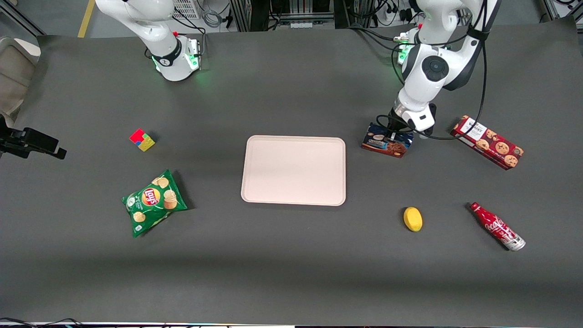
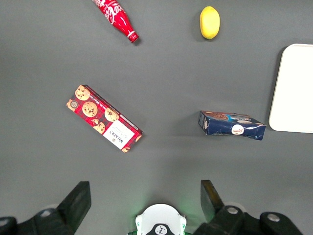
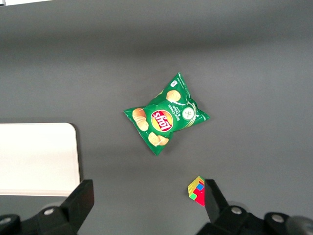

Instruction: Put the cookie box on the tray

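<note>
Claw hangs above the worktop, fingers spread wide, holding nothing. Cookie box lies on the worktop just beside the tray, not touching it. Front view has the arm covering part of the box (wrist view shows it whole). Red cookie box, lemon and cola bottle lie apart on the worktop.

The tray and red bottle are cut off in the left wrist view.
</note>
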Available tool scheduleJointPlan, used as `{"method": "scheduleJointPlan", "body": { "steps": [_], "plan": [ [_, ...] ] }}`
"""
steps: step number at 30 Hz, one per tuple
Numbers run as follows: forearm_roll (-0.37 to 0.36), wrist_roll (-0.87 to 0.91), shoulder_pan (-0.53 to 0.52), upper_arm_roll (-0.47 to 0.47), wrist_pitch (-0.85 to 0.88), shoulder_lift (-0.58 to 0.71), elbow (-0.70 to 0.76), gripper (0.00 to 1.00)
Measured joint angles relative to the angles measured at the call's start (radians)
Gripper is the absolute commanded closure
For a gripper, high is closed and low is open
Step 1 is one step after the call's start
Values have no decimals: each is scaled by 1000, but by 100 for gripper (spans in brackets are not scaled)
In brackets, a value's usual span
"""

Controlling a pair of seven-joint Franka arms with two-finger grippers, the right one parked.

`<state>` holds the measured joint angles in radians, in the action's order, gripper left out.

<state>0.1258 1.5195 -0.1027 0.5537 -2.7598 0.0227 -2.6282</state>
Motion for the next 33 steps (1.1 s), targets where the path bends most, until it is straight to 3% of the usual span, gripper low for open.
{"method": "scheduleJointPlan", "body": {
  "steps": [9,13,19,26,33],
  "plan": [
    [-106,-3,-4,-52,362,1,295,94],
    [-160,-3,1,-28,512,-1,424,94],
    [-172,-12,15,36,685,-47,612,94],
    [-172,-12,50,108,708,-185,719,94],
    [-180,-13,90,131,575,-366,729,94]
  ]
}}
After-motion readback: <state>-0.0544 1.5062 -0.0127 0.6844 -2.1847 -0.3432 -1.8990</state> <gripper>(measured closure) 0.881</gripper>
